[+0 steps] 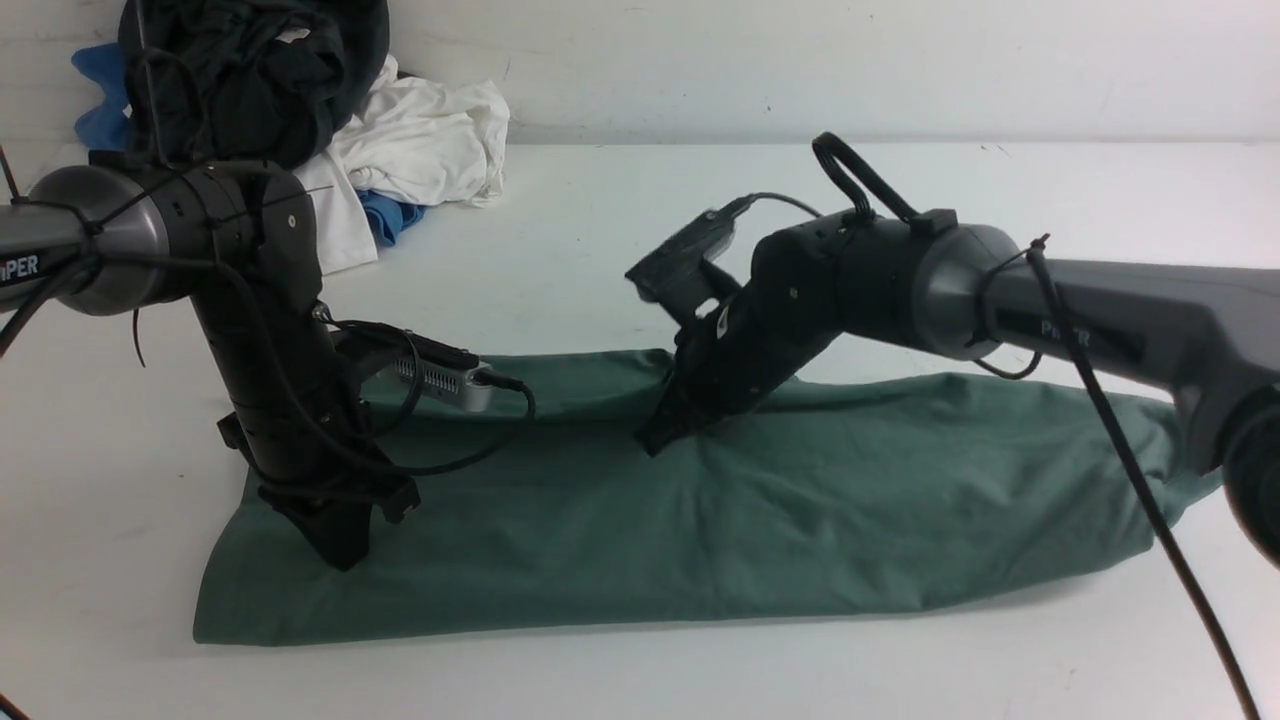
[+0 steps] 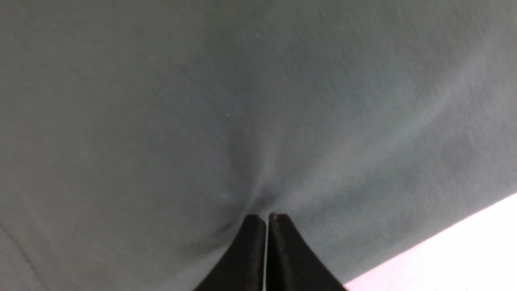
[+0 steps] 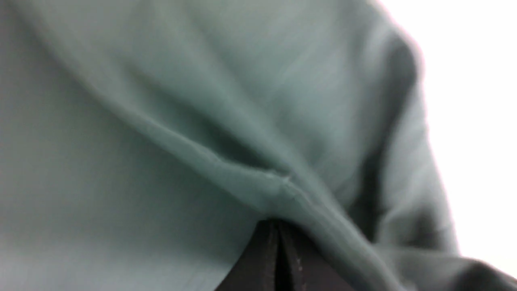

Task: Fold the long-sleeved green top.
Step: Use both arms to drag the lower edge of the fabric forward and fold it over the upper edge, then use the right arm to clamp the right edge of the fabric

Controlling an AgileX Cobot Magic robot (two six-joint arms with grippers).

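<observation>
Green top (image 1: 800, 520) lies as a long band on table (image 1: 600, 220), pinched once.
Left gripper (image 1: 345, 555) clenched near its left end (cloth puckers at tips); right gripper (image 1: 655, 440) nips a ridge at its far edge.

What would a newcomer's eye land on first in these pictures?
The green long-sleeved top lies in a long band across the white table. The left end effector, shut, touches its left end; the right end effector, shut, near its far edge. A clothes heap sits far left.
</observation>
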